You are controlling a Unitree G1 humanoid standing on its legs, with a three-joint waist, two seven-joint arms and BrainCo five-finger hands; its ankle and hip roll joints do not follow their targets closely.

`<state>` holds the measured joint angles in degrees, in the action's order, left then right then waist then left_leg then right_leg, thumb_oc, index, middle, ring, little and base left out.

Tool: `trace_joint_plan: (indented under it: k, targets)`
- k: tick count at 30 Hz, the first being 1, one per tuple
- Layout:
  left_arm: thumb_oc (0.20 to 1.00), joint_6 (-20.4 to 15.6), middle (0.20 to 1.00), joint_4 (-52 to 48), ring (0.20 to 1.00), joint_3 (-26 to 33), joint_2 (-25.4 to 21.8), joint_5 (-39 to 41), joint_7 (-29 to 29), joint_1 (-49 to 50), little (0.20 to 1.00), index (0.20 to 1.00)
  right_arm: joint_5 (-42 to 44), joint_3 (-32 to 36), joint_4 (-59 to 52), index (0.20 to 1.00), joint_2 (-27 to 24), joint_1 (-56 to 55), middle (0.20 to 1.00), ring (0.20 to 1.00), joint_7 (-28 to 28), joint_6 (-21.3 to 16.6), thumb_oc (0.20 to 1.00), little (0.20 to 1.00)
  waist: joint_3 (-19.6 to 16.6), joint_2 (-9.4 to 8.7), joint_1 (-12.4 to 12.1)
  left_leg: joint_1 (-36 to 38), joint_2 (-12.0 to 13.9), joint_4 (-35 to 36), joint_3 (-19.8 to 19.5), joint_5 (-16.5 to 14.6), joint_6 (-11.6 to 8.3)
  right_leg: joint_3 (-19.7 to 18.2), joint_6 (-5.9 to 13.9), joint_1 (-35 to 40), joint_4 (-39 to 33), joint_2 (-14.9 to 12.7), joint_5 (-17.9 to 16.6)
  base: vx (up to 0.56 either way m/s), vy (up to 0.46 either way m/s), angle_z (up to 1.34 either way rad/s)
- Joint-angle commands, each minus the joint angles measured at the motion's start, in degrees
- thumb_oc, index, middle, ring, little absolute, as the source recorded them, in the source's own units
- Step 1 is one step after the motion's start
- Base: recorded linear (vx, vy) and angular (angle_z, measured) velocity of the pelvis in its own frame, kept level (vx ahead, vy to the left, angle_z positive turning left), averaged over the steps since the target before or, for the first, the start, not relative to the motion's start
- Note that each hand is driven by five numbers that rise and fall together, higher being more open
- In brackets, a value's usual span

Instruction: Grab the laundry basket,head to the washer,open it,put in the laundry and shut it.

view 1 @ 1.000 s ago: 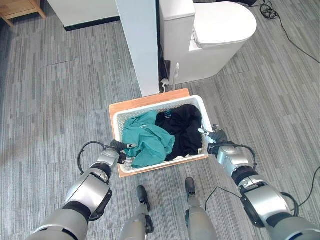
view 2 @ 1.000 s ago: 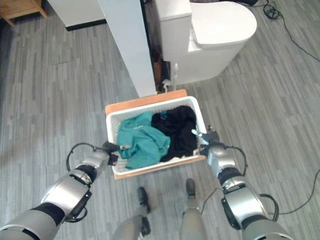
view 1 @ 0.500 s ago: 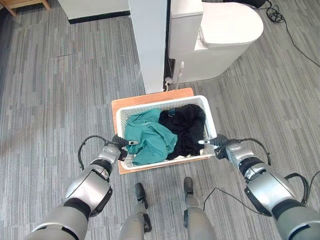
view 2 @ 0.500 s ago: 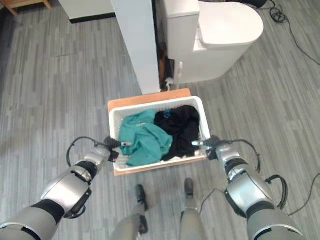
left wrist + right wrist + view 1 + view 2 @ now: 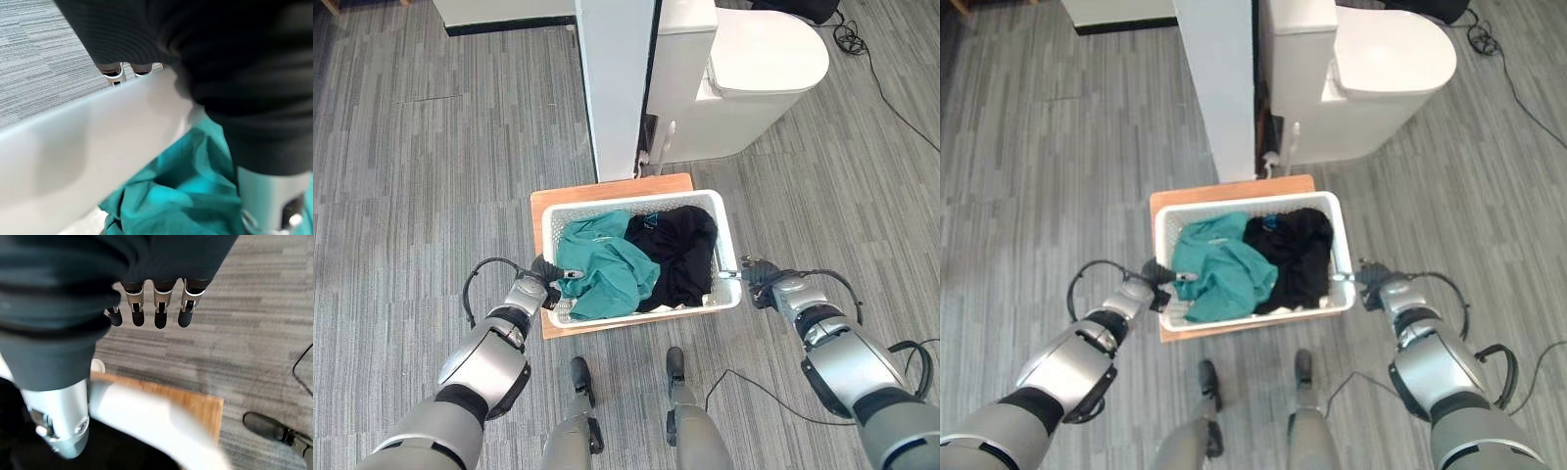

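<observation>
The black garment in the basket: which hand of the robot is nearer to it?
Right. The right hand is at the basket's end where the black garment lies; the left hand is at the opposite end.

Grey carpet floor, with a low wooden board flat on it. White laundry basket over the board, perhaps lifted just clear of it. White toilet and white pillar behind, standing on the floor.

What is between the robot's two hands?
The white laundry basket sits between the left hand and the right hand, holding a teal garment and black clothes. The head camera's left eye view shows it.
</observation>
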<state>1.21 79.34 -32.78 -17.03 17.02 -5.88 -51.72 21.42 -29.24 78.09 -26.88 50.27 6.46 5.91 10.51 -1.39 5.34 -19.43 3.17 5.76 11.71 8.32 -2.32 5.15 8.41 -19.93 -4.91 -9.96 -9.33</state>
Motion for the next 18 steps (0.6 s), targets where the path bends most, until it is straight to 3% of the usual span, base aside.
trace_joint_plan:
  k: [1,18]
  targets:
    - [1.0,-0.8,1.0,5.39,1.0,0.16,3.47,-2.15,0.06,-6.48,1.0,1.0,-0.88,-0.25,4.42,1.0,-3.89,6.48,1.0,1.0,-0.78,-2.42,1.0,1.0,4.52,1.0,-1.45,-1.25,-0.73,-0.76,-7.1,-0.41,-1.94,0.37,2.83,-1.03,-0.09,-2.23,-3.53,-0.02,-0.005,0.06]
    - [1.0,-2.18,1.0,3.49,1.0,-0.17,6.27,-1.65,-1.76,-8.75,1.0,1.0,-0.71,0.62,3.95,1.0,-3.87,7.61,1.0,1.0,-3.73,-4.64,1.0,1.0,4.28,2.64,-2.43,-2.94,-1.21,-0.76,-7.92,0.11,-2.21,1.18,3.13,-2.21,-0.09,-2.53,-3.57,0.0,0.0,0.0]
